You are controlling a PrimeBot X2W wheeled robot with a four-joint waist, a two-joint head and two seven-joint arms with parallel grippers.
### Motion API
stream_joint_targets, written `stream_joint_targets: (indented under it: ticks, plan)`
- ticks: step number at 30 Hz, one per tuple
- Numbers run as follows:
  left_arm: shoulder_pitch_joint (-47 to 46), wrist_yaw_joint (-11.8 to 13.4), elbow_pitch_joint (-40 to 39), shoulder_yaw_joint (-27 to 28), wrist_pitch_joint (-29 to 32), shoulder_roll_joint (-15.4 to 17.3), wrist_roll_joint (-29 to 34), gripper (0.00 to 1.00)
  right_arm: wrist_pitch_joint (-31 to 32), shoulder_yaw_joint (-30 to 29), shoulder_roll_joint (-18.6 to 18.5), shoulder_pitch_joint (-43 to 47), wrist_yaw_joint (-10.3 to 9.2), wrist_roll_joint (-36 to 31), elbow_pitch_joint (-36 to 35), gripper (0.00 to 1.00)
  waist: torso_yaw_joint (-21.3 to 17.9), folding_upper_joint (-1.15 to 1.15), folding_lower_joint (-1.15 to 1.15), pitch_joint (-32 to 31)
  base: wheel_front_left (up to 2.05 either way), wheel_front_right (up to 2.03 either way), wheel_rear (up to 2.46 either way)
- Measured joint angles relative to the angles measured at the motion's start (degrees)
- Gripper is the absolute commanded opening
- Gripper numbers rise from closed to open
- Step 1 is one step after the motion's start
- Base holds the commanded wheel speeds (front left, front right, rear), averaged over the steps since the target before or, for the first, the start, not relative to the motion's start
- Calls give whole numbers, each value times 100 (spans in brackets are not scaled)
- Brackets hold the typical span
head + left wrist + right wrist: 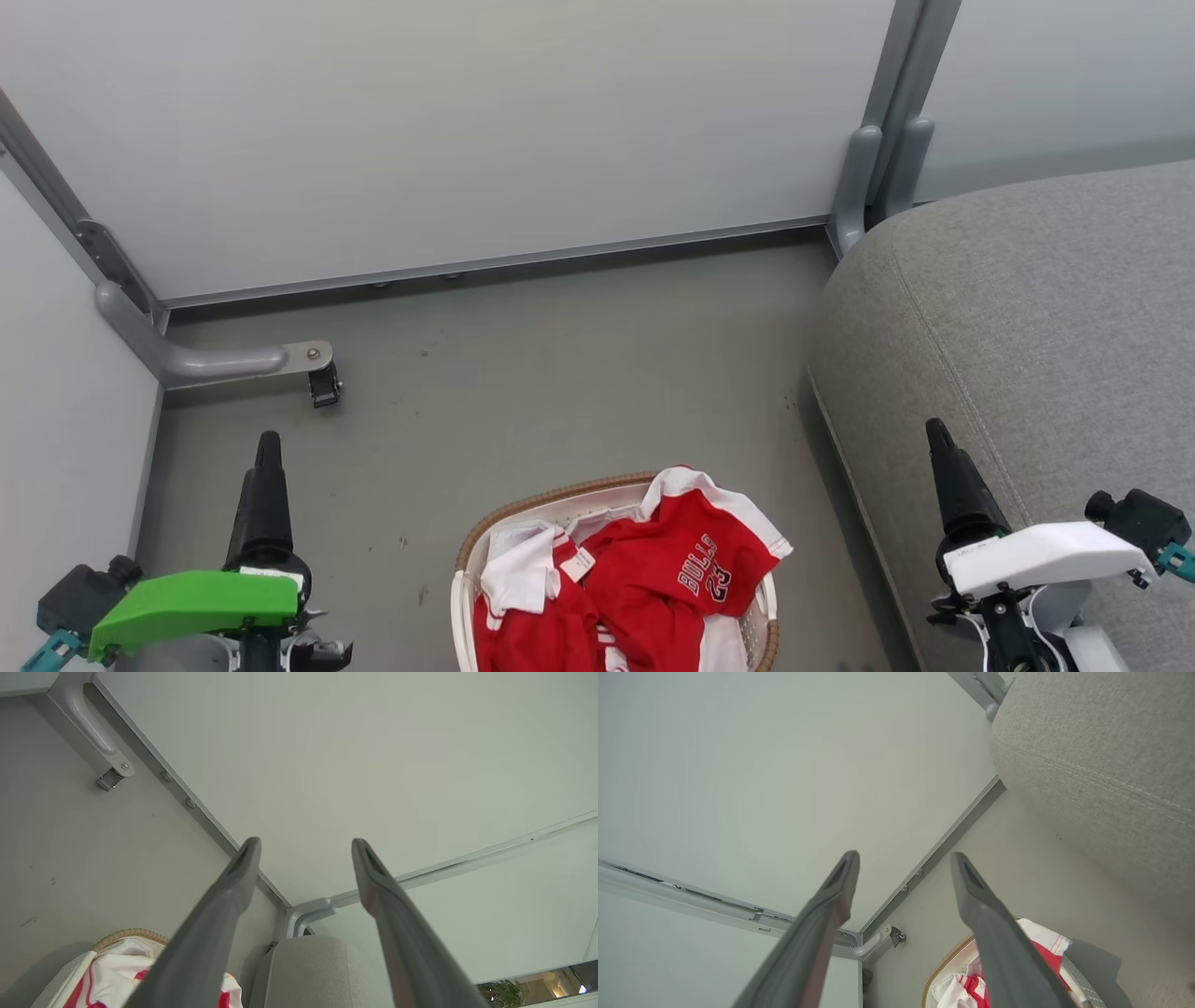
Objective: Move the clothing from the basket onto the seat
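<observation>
Red clothing with white trim (653, 579), one piece printed "BULLS 23", lies heaped in the white basket (462, 597) with a brown woven rim at the bottom centre of the head view. The grey seat (1027, 336) fills the right side. My left gripper (268, 446) hangs over the floor left of the basket; my right gripper (934, 435) is above the seat's front edge. In the left wrist view the left gripper (306, 844) is open and holds nothing, with the clothing (117, 970) below. The right gripper (904, 858) is likewise open, and the basket (945, 963) and seat (1101, 765) show beyond it.
Pale wall panels (467, 121) with grey metal frames enclose the floor (560, 373) at the back and left. A grey bracket with a small black caster (324, 383) juts out at the back left. Bare floor lies between the basket and the walls.
</observation>
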Motion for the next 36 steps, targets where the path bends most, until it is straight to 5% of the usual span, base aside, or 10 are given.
stream_joint_targets:
  ticks: [17,36]
  plan:
    - [260,81,-20,-263,-304,5,1869,100,-307,325,-15,81,0,-1557,54,100,30,0,0,-5,0,0,0]
    - [355,185,137,-423,-589,10,3072,100,-603,643,-30,99,0,-2836,74,100,69,0,0,-2,0,0,0]
